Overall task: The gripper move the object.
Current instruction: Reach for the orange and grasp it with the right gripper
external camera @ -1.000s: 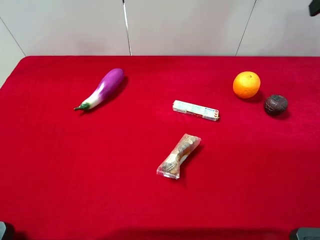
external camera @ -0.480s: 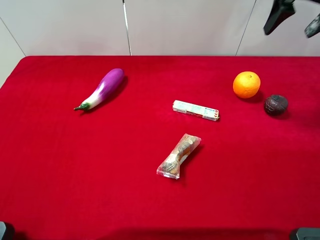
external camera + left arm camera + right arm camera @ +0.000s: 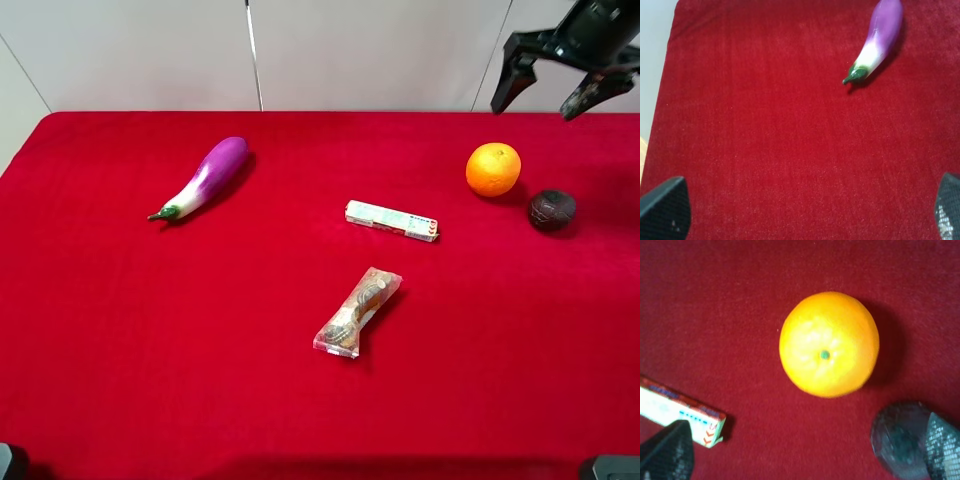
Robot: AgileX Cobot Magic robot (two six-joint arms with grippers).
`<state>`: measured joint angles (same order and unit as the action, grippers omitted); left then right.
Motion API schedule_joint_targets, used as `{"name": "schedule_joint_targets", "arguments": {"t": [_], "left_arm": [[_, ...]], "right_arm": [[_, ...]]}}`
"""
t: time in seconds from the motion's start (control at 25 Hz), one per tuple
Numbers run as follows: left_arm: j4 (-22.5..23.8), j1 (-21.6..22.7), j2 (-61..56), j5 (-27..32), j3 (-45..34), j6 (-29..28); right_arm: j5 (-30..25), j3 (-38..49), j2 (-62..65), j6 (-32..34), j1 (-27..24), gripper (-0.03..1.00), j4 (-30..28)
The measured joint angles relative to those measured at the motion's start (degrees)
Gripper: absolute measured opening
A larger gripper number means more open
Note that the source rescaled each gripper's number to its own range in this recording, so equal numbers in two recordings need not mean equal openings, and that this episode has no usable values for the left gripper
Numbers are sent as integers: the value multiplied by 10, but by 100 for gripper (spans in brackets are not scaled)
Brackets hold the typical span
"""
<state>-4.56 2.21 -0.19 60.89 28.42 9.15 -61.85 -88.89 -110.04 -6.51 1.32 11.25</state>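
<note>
Right gripper (image 3: 535, 108) dropped lower | over orange (image 3: 493, 169), jaws apart | left gripper (image 3: 805, 207) apart

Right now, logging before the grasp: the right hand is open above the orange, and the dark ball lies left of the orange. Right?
No: the exterior high view shows the dark ball right of the orange, not left. The right hand is open above the orange.

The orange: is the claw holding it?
No, the orange rests on the red cloth; the open right gripper hovers above it.
</note>
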Motion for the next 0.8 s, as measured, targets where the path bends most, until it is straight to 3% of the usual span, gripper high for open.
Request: {"name": "schedule_joint_targets", "arguments": {"t": [0.44, 0.8], "left_arm": [[0, 0, 0, 0, 0, 0], [0, 0, 0, 0, 0, 1]], "right_arm": [[40, -16, -84, -12, 0, 100, 11], [40, -49, -136, -13, 0, 100, 10]]}}
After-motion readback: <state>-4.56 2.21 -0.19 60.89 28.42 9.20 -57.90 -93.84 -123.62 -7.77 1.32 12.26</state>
